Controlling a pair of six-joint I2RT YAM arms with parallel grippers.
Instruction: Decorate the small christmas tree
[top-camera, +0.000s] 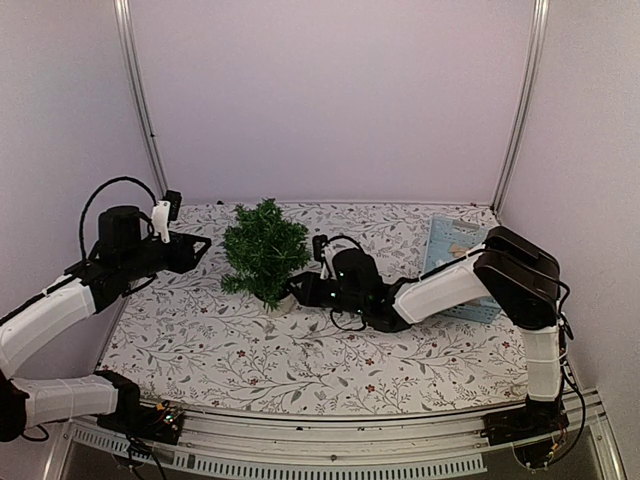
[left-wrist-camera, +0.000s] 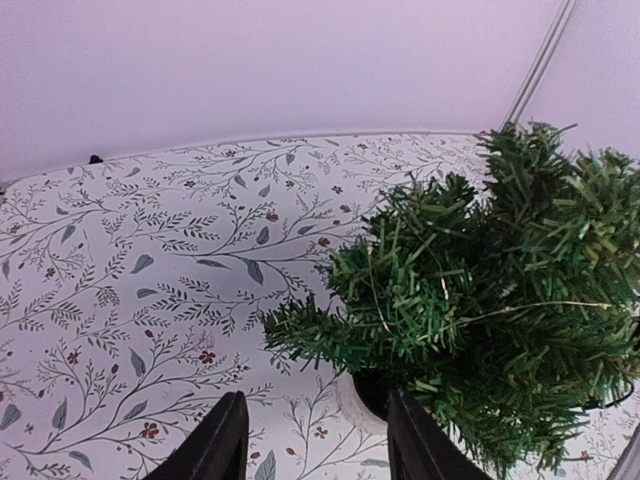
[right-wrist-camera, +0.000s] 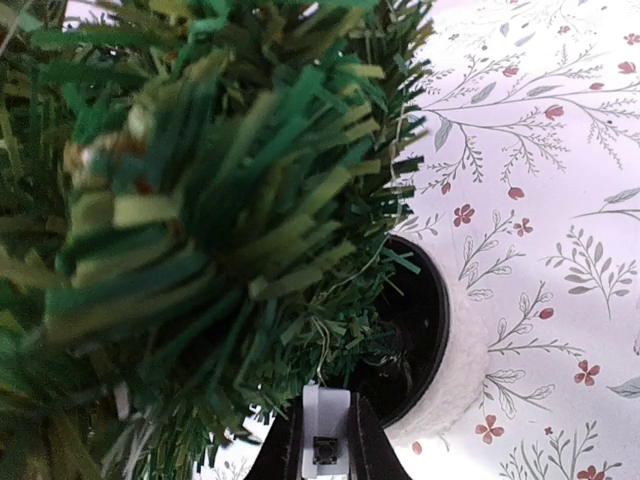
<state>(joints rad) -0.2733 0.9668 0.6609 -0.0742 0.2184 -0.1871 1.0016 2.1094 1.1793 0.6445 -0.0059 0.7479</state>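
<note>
The small christmas tree (top-camera: 264, 250) stands upright in its round white pot (top-camera: 281, 303) at the middle back of the table. My right gripper (top-camera: 302, 289) sits low at the pot's right side. In the right wrist view it (right-wrist-camera: 325, 428) is shut on a small white switch box (right-wrist-camera: 325, 445) with a black button, and a thin wire (right-wrist-camera: 345, 290) runs from the box into the branches (right-wrist-camera: 200, 200). My left gripper (top-camera: 205, 250) hovers to the left of the tree, open and empty (left-wrist-camera: 315, 445). The pot (left-wrist-camera: 352, 400) shows just beyond its right finger. A fine wire (left-wrist-camera: 540, 307) crosses the foliage (left-wrist-camera: 500, 290).
A light blue plastic basket (top-camera: 455, 250) lies at the back right, partly under the right arm. The floral tablecloth (top-camera: 300, 360) covers the table. Pale walls and metal posts (top-camera: 140, 100) close in the back and both sides.
</note>
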